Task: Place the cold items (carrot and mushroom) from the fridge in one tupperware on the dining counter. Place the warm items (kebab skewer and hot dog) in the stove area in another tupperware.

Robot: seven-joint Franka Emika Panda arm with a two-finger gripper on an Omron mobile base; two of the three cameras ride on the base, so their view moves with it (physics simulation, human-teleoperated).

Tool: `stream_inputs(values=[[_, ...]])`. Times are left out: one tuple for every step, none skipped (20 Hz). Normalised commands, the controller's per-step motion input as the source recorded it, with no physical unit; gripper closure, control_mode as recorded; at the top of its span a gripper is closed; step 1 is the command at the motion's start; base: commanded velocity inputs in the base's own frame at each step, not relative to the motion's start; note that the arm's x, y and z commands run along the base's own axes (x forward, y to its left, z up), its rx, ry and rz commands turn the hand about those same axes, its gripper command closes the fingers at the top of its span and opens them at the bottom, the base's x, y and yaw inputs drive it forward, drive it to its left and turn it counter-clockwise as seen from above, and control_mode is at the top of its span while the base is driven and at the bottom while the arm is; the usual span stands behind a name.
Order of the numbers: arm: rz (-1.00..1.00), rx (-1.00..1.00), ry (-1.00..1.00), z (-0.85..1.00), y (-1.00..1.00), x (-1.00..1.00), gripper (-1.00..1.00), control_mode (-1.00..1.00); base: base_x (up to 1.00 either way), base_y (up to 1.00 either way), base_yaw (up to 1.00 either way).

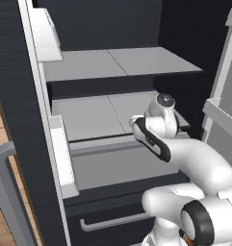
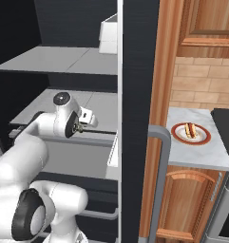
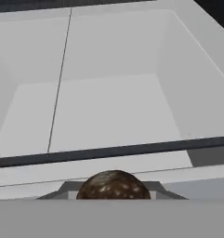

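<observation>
Evidently no legible writing; claw [image 3: 114,194] clamped on the speckled brown mushroom [image 3: 114,186] inside the fridge [image 1: 117,103].

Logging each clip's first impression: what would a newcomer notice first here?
The white arm reaches into the open black fridge, its hand over the pale grey middle shelf. In the hand view, a speckled brown mushroom cap sits at the bottom edge, right at the fingers, before a pale grey drawer. In the right base view, a hot dog on a red-rimmed plate sits on the marbled counter.
</observation>
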Motion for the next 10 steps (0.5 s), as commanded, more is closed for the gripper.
stream_inputs(values=[[0.00,0.00,0.15,1.00,0.00,-1.00,1.00,-1.00,0.00,0.00,0.00],[0.00,0.00,0.26,0.93,0.00,-1.00,1.00,-1.00,0.00,0.00,0.00],[0.00,0.00,0.37,1.00,0.00,-1.00,1.00,-1.00,0.00,0.00,0.00],[0.00,0.00,0.38,0.92,0.00,-1.00,1.00,-1.00,0.00,0.00,0.00],[0.00,0.00,0.35,0.85,0.00,-1.00,1.00,-1.00,0.00,0.00,0.00],[0.00,0.00,0.35,0.80,0.00,-1.00,1.00,-1.00,0.00,0.00,0.00],[0.00,0.00,0.41,0.76,0.00,-1.00,1.00,-1.00,0.00,0.00,0.00],[0.00,0.00,0.41,0.77,0.00,-1.00,1.00,-1.00,0.00,0.00,0.00],[0.00,0.00,0.44,0.81,0.00,-1.00,1.00,-1.00,0.00,0.00,0.00],[0.00,0.00,0.42,0.74,0.00,-1.00,1.00,-1.00,0.00,0.00,0.00]])
